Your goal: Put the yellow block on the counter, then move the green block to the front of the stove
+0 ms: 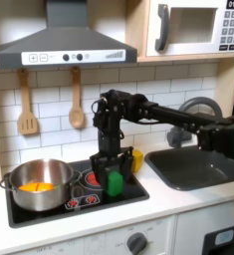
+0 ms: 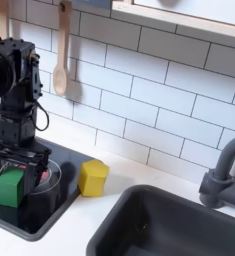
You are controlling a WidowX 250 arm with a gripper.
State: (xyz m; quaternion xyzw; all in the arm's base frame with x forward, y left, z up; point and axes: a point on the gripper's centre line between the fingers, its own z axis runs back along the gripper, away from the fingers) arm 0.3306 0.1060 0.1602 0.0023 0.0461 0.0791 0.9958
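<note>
Black robot hand [image 2: 16, 168] sits low over the flat black stove [image 1: 84, 199], fingers spread apart. Small bright green block [image 2: 10, 186] stands on the stove just beside them, seemingly unclamped. Small bright yellow block [image 2: 92, 177] rests on the off-white surface [image 2: 99, 215], between stove and dark sink [image 2: 179, 225]. Steel pot [image 1: 39, 183] holds orange food.

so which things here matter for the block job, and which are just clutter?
Job:
- yellow block, on the counter beside the stove
- green block, on the stove beside the gripper

Clutter:
- steel pot with orange food
- sink and tap
- wooden spoon, spatula
- microwave
</note>
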